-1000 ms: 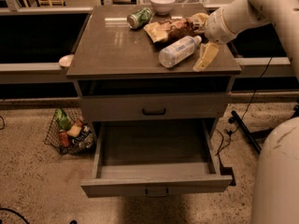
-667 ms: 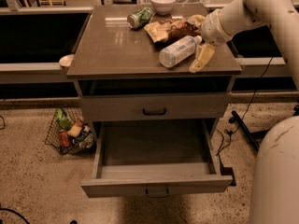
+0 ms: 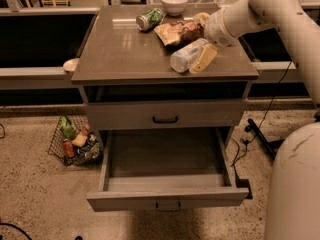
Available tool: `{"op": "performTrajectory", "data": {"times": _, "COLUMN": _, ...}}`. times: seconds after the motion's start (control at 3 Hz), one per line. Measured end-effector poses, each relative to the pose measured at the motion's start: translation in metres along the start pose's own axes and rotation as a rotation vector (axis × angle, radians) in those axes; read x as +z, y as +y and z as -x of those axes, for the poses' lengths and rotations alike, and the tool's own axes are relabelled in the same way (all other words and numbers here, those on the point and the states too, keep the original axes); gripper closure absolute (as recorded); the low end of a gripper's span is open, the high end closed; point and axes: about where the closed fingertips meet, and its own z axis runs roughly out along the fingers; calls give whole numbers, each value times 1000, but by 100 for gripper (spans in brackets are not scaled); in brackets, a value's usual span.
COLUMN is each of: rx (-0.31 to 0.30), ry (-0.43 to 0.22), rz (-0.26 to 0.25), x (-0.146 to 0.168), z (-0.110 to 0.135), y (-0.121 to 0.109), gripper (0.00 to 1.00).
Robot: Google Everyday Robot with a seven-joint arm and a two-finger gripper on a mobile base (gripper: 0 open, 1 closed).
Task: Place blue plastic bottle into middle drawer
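The blue plastic bottle lies on its side on the cabinet top, near the right front. My gripper is at the top's right side, open, with the jaws wide apart. Its near finger lies right beside the bottle's right flank; the far finger is behind the chip bag. The bottle is not held. The middle drawer stands pulled out below, and its inside shows nothing in it.
A green-and-silver can and a white bowl sit at the back of the top. The upper drawer front with a black handle is shut. A wire basket of items stands on the floor at left. My white base is at right.
My gripper has moved left along the cabinet top, bringing its near finger up against the bottle. The bottle has barely shifted. The drawer has not moved.
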Motion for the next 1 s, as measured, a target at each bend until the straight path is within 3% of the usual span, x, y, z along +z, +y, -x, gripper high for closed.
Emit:
{"op": "performTrajectory", "data": {"times": 0.67, "rx": 78, "ry": -13, "rz": 45, "x": 21, "z": -7, "y": 8, "gripper": 0}}
{"op": "performTrajectory", "data": {"times": 1.0, "rx": 88, "ry": -19, "rz": 82, "x": 34, "z": -14, "y": 10, "gripper": 0}}
